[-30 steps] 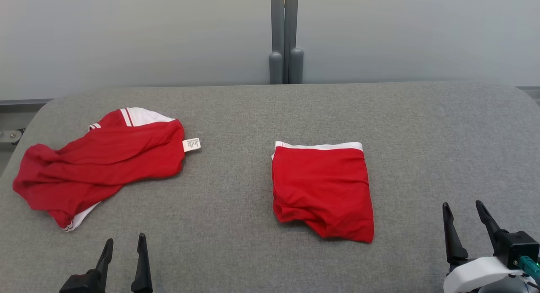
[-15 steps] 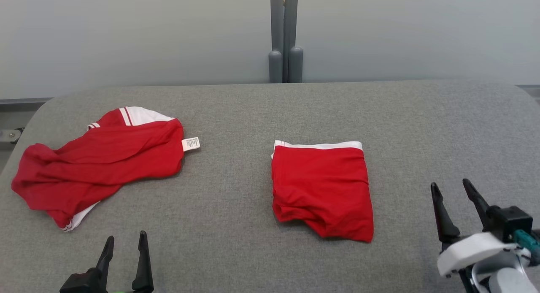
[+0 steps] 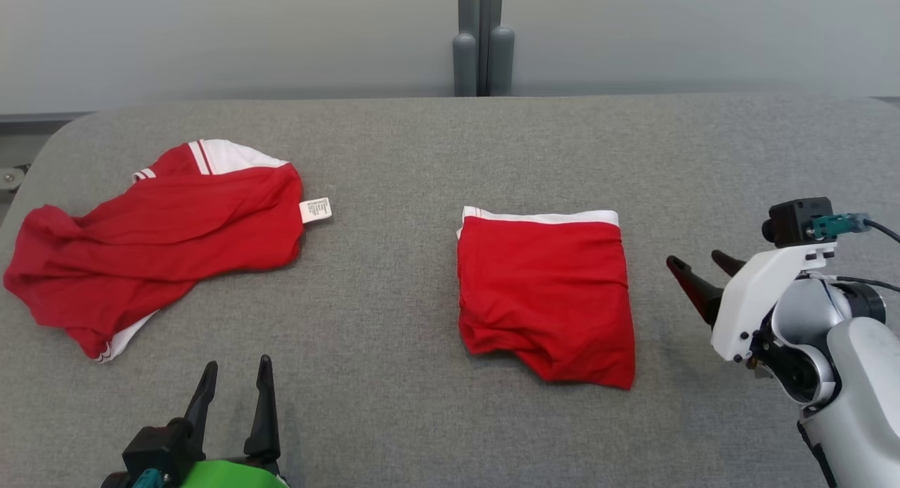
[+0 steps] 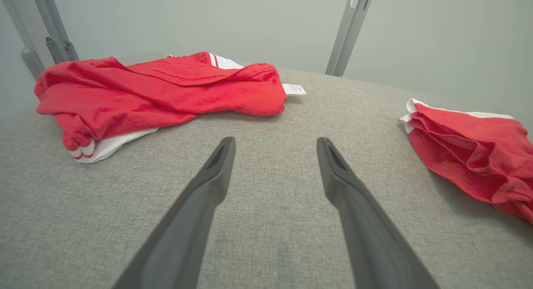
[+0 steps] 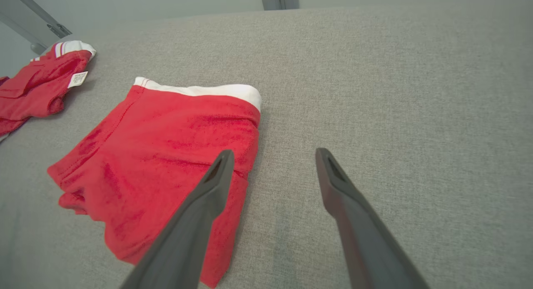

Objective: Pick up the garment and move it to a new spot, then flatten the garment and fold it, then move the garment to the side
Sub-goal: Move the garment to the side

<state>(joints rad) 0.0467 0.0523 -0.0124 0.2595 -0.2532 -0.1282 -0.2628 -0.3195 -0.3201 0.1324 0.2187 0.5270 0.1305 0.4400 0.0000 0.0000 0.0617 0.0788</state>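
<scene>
A folded red garment with a white waistband lies in the middle of the grey padded table; the right wrist view has it left of the fingers. A second red garment, crumpled, with white trim and a label, lies at the far left and also appears in the left wrist view. My right gripper hovers open just right of the folded garment, fingers pointing left at it, holding nothing. My left gripper is open and empty near the front edge.
A grey post stands behind the table's far edge against a pale wall. The table's rounded left corner lies near the crumpled garment. Bare grey surface stretches between the two garments and to the right of the folded one.
The head camera has tilted down, shifting the whole picture up. My right gripper has moved in from the lower right and swung left toward the folded garment. Both garments lie as before.
</scene>
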